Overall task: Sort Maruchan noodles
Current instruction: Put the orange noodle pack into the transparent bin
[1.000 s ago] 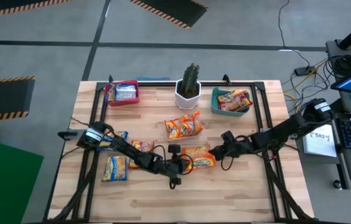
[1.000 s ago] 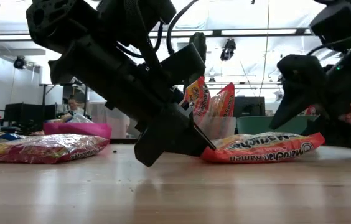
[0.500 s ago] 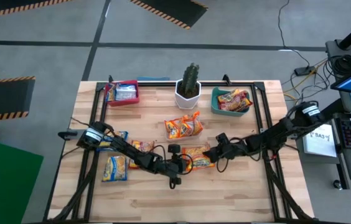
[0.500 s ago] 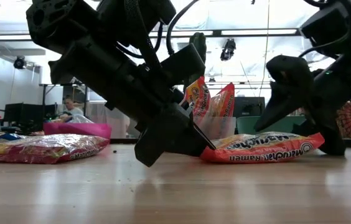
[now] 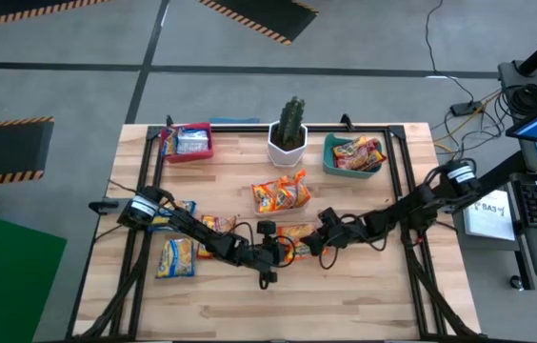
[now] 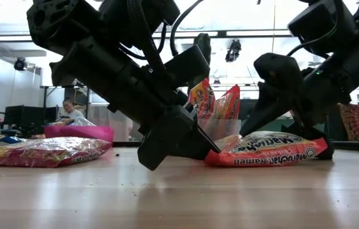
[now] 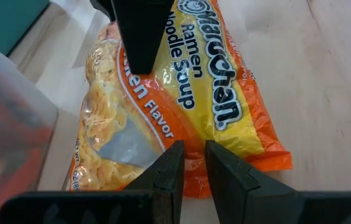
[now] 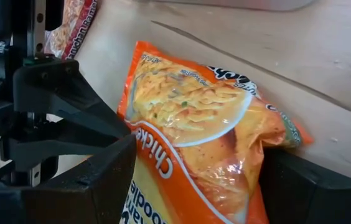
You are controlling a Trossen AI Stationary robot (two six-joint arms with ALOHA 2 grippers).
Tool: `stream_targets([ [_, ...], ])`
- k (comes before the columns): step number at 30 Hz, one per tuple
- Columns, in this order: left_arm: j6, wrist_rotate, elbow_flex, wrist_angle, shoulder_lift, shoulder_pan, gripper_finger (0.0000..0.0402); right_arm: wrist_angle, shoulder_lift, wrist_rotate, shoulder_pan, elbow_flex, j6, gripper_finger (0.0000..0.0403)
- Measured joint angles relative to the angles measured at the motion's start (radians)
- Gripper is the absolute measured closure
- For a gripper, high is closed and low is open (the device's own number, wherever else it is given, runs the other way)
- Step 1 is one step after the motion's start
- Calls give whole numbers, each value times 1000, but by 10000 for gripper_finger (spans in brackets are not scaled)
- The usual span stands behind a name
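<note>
Right gripper (image 5: 318, 238) fingers spread astride orange packet (image 5: 299, 239) on desk (image 5: 345, 295); left gripper (image 5: 278, 252) fingers clenched, touching packet's edge.

orange noodle packet (image 5: 299, 240) flat, others scattered

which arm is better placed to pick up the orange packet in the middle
Right: its tool is open astride the orange plastic ramen packet. The left tool sits shut at the packet's edge.
</note>
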Motion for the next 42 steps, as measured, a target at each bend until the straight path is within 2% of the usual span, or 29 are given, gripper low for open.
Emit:
stream_targets([
  [5,0,0,0,3,1,0,350,5,32,10,0,27,-22,136],
  [10,0,1,0,3,1,0,350,1,41,15,0,55,-59,166],
  [13,0,2,0,4,1,0,350,0,37,13,0,58,-66,200],
  [19,6,0,-1,-3,-5,-8,350,0,10,4,2,56,-90,296],
  [24,49,-4,-4,-92,-69,-27,350,0,-20,-5,9,56,-122,358],
  [32,191,-100,-26,-293,-333,-75,350,6,-31,-9,19,105,-264,350],
  [37,333,-101,-86,-287,-586,-100,350,31,-27,22,31,192,-412,356],
  [42,376,-103,-170,-285,-848,-97,350,17,-27,85,27,305,-539,360],
])
